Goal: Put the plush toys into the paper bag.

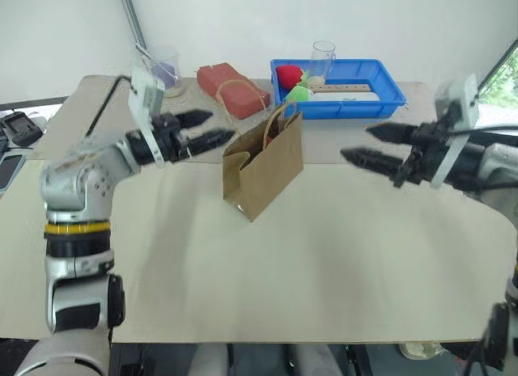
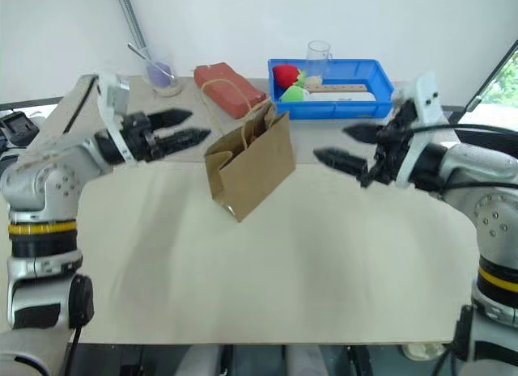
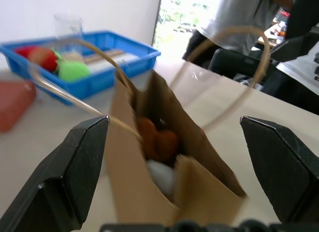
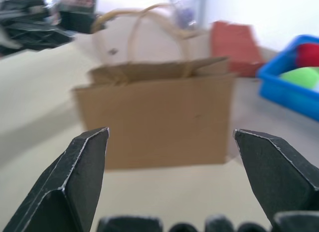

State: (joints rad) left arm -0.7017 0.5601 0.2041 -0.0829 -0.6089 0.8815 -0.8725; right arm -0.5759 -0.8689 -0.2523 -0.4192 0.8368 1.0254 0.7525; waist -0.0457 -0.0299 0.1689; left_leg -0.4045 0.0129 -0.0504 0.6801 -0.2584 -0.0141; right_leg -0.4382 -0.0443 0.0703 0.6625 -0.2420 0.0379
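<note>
Black wedge-shaped left gripper [image 3: 174, 167] fingers flank creased kraft paper bag [image 3: 189, 192] holding fuzzy plush toys [image 3: 158, 142].

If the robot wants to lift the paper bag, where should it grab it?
Probably by the loop handles of the paper bag, coming from above. They stand up over the open top, and the thin paper sides would likely crumple around the toys inside.

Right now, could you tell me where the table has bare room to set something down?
The near half of the table, in front of the bag, is bare, as is the strip right of the bag under the right end effector. The far edge is crowded: cup, red block, blue bin.
</note>
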